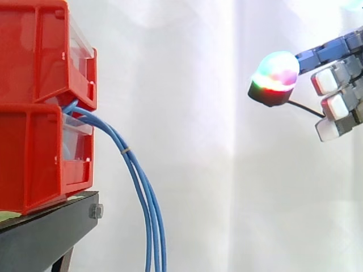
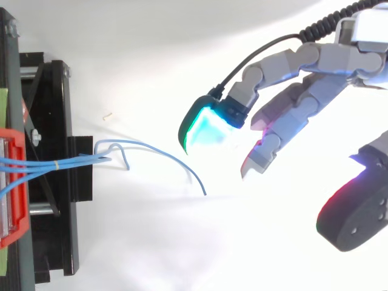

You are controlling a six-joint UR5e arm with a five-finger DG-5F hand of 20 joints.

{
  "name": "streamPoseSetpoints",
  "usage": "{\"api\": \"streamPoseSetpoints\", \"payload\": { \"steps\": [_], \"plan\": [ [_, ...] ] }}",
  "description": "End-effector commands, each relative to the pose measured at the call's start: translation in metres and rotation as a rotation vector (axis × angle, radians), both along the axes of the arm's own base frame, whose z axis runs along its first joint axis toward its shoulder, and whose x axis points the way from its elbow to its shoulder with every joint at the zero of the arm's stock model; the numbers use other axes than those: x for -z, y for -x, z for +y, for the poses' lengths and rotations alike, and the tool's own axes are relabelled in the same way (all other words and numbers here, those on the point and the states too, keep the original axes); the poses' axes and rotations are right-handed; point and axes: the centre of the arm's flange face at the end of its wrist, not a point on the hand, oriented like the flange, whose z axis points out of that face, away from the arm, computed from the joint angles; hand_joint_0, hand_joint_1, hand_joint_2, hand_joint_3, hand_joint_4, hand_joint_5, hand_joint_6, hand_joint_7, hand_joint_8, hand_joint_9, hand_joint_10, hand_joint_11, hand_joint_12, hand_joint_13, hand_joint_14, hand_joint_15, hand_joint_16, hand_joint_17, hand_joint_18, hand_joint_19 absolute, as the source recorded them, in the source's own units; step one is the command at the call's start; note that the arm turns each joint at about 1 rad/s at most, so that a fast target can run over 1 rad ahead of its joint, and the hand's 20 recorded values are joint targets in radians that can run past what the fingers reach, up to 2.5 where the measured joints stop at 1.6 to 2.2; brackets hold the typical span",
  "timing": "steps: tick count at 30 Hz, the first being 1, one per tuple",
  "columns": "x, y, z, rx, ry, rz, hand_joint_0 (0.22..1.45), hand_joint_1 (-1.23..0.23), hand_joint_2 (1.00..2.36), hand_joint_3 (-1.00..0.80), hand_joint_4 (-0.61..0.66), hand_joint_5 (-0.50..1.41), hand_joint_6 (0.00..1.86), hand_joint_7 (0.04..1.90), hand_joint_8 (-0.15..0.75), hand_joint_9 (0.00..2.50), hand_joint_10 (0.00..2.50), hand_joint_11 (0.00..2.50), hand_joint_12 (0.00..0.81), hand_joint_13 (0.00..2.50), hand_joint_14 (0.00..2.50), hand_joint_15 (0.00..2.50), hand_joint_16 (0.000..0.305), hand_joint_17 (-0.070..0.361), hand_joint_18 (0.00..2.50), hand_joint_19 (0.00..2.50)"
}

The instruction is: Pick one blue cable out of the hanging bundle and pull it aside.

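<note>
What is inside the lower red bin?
The blue cables run out over the lower red bin's clear front and hang down. Their ends inside are covered by its red wall and the upper bin.
</note>
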Motion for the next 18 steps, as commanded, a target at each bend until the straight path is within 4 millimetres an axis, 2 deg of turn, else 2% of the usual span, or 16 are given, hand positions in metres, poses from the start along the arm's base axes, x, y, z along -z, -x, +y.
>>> {"api": "streamPoseSetpoints", "payload": {
  "steps": [1,3,7,18],
  "plan": [
    [-0.0157,-0.0050,0.0038,-0.030,-0.009,-0.022,0.49,-0.63,1.00,-0.48,0.21,-0.17,0.50,0.67,0.259,0.94,0.01,0.24,0.291,0.88,0.01,0.36,0.052,0.116,0.62,0.31],
    [-0.0219,-0.0031,0.0072,-0.066,-0.010,0.009,0.50,-0.63,1.00,-0.48,0.21,-0.17,0.50,0.68,0.258,0.94,0.01,0.25,0.293,0.88,0.02,0.37,0.052,0.116,0.62,0.31],
    [-0.0174,0.0043,0.0090,-0.093,-0.011,0.076,0.50,-0.63,1.00,-0.47,0.21,-0.17,0.50,0.68,0.257,0.95,0.01,0.26,0.297,0.89,0.01,0.37,0.052,0.117,0.63,0.31],
    [-0.0218,-0.0018,0.0103,-0.098,-0.016,0.023,0.50,-0.63,1.00,-0.47,0.22,-0.17,0.50,0.68,0.257,0.96,0.01,0.26,0.293,0.89,0.02,0.38,0.052,0.116,0.64,0.33]
  ]
}}
